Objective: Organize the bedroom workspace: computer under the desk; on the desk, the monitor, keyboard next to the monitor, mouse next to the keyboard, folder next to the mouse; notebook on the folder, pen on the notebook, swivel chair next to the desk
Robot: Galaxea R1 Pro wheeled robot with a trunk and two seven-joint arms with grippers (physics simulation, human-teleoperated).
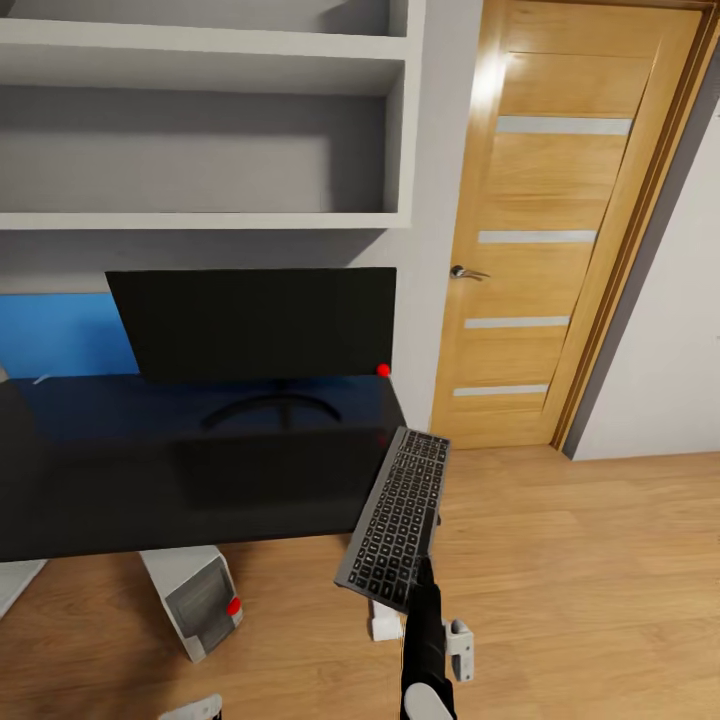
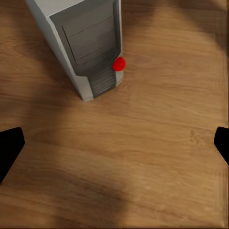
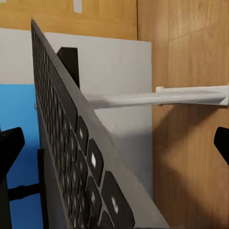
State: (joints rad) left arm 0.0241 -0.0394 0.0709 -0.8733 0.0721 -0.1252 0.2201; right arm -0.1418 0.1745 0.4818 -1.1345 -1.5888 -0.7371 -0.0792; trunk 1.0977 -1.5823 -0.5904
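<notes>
Hanging off the desk's right front corner, the keyboard point(image 1: 397, 517) tilts in the air above the wood floor point(image 1: 580, 560), its near end at the right gripper point(image 1: 418, 592); whether the fingers clamp it I cannot tell. The monitor point(image 1: 255, 322) stands on the glossy black desk point(image 1: 120, 480), with the computer point(image 1: 195, 600) upright on the floor under the desk's front edge. The left gripper point(image 2: 114, 148) hovers over bare floor near the computer, fingers point(image 2: 10, 145) wide apart and holding nothing. The wall shelves point(image 1: 200, 130) hold nothing visible; a wooden door point(image 1: 560, 230) stands beside them.
</notes>
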